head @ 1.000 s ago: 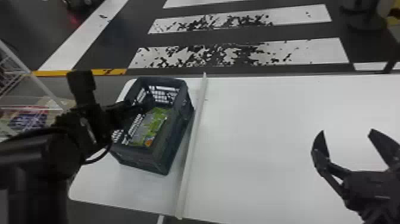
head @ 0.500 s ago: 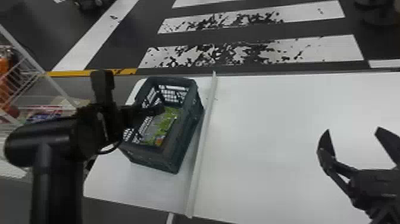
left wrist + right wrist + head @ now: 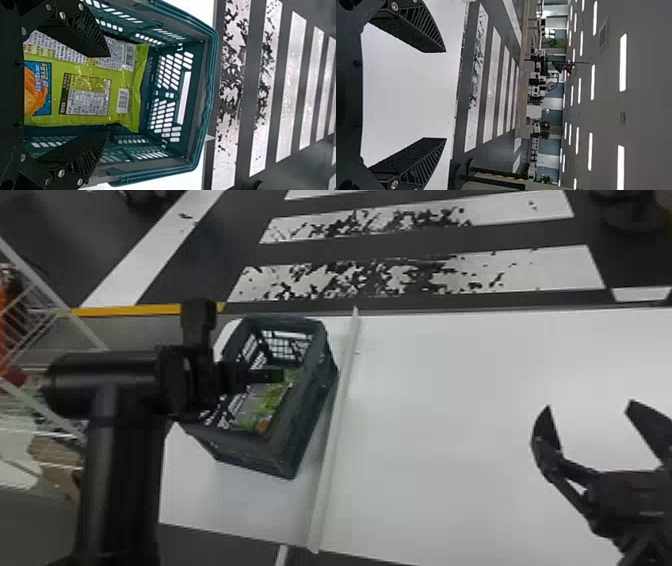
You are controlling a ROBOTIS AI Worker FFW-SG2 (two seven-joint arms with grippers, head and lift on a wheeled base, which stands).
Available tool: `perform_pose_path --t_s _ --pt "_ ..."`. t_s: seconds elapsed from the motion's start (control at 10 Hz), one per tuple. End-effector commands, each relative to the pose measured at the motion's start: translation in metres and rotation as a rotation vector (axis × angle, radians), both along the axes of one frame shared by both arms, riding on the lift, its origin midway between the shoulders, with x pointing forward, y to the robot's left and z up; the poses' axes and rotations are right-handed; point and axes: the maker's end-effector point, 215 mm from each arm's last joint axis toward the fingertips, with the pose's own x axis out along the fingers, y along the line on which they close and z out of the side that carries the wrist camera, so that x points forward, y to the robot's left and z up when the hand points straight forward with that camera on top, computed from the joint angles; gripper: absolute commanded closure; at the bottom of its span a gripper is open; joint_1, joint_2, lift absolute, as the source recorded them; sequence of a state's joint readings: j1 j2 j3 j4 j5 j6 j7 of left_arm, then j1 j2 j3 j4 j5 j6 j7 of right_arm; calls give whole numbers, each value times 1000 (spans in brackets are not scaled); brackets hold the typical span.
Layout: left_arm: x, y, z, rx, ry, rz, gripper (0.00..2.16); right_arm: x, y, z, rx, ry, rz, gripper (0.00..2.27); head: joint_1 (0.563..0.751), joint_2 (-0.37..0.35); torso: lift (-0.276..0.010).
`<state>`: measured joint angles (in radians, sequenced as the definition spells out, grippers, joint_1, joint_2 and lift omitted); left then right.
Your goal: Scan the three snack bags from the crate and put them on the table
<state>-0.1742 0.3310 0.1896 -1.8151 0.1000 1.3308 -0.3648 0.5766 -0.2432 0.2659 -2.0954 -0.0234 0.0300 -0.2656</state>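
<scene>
Left gripper (image 3: 270, 376) now farther right than before, reaching into crate (image 3: 305, 420) at centre left; jaws spread over green snack bag (image 3: 130, 85) inside. Right gripper (image 3: 590, 405) over worktop (image 3: 440, 430), lower right, jaws spread.

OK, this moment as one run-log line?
left claw: open, above green snack bag in plastic crate | right claw: open, over white table | bag held: none

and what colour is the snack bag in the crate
The snack bag is mostly lime green, with a blue panel; it shows best in the left wrist view.
</scene>
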Motion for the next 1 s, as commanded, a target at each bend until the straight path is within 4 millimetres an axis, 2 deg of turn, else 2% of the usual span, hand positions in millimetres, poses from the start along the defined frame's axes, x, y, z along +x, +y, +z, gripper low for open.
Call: perform_pose_path --t_s 0.0,0.3,0.5,0.9 --pt "-1 7 -5 7 38 8 208 0 -2 3 -1 -10 -1 90 695 258 -94" --pt "-3 20 -6 17 81 13 208 -1 -1 6 4 -15 1 90 695 272 -94" --pt "4 15 -4 -30 86 -7 208 -3 -1 12 11 -28 -3 90 695 280 -94" --pt "-1 4 -18 -47 127 -40 208 -2 1 20 17 -45 -1 90 695 270 -94"
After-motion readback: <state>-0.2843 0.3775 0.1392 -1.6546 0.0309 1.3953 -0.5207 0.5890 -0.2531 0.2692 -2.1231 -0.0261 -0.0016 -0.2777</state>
